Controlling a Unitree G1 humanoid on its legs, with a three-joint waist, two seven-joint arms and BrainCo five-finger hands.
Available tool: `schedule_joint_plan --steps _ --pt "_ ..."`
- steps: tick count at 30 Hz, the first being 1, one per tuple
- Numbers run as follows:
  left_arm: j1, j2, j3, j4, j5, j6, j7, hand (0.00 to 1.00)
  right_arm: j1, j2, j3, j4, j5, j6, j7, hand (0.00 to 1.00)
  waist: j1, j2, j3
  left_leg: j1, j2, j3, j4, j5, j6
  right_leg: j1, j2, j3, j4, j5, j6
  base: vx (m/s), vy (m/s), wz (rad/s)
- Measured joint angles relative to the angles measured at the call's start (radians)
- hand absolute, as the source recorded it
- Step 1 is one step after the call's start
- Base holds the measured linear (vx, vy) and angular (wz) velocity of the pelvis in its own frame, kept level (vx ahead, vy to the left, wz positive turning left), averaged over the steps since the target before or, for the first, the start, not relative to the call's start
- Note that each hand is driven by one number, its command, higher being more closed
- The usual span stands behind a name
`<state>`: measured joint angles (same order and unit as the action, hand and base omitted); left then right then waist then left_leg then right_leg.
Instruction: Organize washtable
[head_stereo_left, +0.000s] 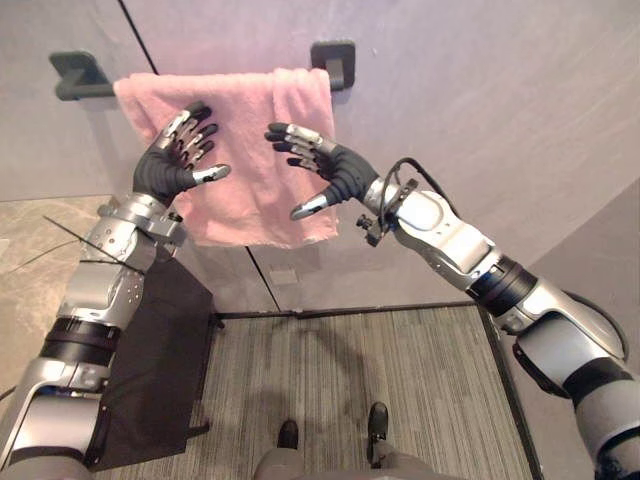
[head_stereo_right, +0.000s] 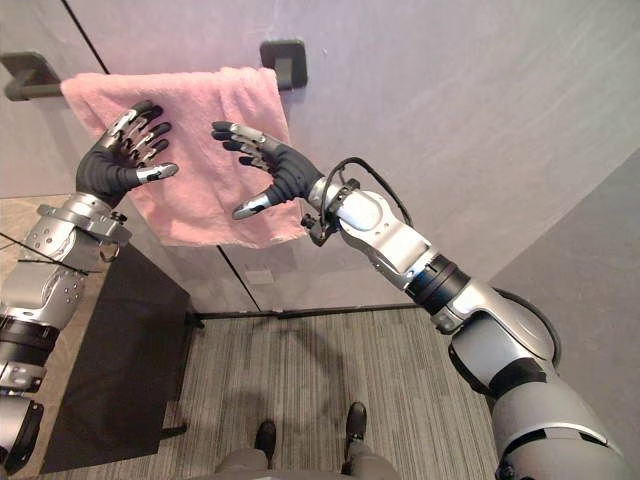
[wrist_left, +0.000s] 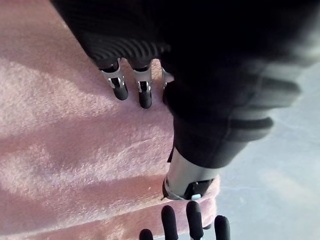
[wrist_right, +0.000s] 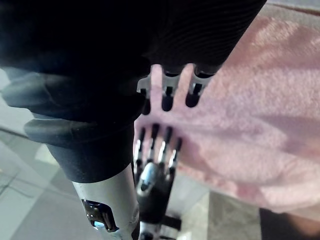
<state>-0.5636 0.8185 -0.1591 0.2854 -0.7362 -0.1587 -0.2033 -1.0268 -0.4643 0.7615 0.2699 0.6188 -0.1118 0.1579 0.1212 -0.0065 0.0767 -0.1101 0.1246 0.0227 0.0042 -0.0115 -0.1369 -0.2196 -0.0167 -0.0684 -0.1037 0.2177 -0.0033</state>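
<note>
A pink towel (head_stereo_left: 255, 190) hangs folded over a dark wall rail (head_stereo_left: 80, 80) whose right bracket (head_stereo_left: 335, 62) shows above it. My left hand (head_stereo_left: 175, 160) is raised in front of the towel's upper left part, fingers straight and spread, thumb out to the side. My right hand (head_stereo_left: 325, 165) is held up facing it, in front of the towel's right half, fingers also straight. Neither hand grips the cloth. In the left wrist view the towel (wrist_left: 75, 165) lies just past my fingers (wrist_left: 145, 95). The right wrist view has the towel (wrist_right: 260, 125) and my left hand (wrist_right: 152, 185) beyond.
The grey wall (head_stereo_left: 480, 120) runs behind the rail. A stone-look washtable top (head_stereo_left: 30, 260) sits at the left with a dark panel (head_stereo_left: 160, 360) below it. Ribbed grey carpet (head_stereo_left: 350, 390) covers the floor.
</note>
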Motion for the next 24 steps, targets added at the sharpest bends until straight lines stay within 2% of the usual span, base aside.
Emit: schedule_joint_plan --steps 4,7,12,20,24 --pt "-0.08 0.008 -0.028 0.064 -0.004 0.0 -0.012 0.0 -0.036 0.027 0.03 0.044 -0.001 0.0 0.0 0.0 0.001 0.001 0.038 -0.026 0.0 0.004 0.01 0.0 0.0 -0.025 0.001 0.006 0.003 0.009 -0.001 0.0 0.045 -0.05" --pt "-0.203 0.012 -0.089 0.169 -0.019 0.002 -0.012 0.0 -0.091 0.059 0.032 0.108 -0.002 0.0 -0.004 0.0 -0.001 0.0 0.082 -0.05 -0.001 0.0 0.02 0.0 0.0 -0.042 -0.001 0.003 0.004 0.019 0.001 -0.03 0.063 0.03" --pt "-0.372 0.01 -0.144 0.296 -0.016 0.02 -0.004 0.0 -0.155 0.159 0.018 0.177 -0.013 0.0 -0.043 0.0 -0.004 -0.001 0.124 -0.101 -0.004 -0.008 0.031 0.007 0.0 -0.085 -0.004 -0.004 0.004 0.031 0.0 -0.04 0.067 0.04" --pt "-0.452 -0.013 -0.141 0.354 0.003 0.021 0.038 0.0 -0.165 0.222 -0.078 0.187 -0.023 0.0 -0.098 0.0 0.003 0.0 0.154 -0.131 -0.004 -0.028 0.025 0.02 -0.006 -0.104 -0.008 -0.026 0.004 0.033 -0.001 -0.02 0.074 0.09" --pt "-0.499 -0.023 -0.106 0.365 0.025 0.023 0.087 0.0 -0.191 0.222 -0.121 0.187 -0.022 -0.002 -0.136 0.0 0.005 0.0 0.156 -0.148 -0.003 -0.046 -0.026 0.063 -0.012 -0.133 -0.01 -0.047 0.004 0.035 -0.004 -0.03 0.06 0.18"
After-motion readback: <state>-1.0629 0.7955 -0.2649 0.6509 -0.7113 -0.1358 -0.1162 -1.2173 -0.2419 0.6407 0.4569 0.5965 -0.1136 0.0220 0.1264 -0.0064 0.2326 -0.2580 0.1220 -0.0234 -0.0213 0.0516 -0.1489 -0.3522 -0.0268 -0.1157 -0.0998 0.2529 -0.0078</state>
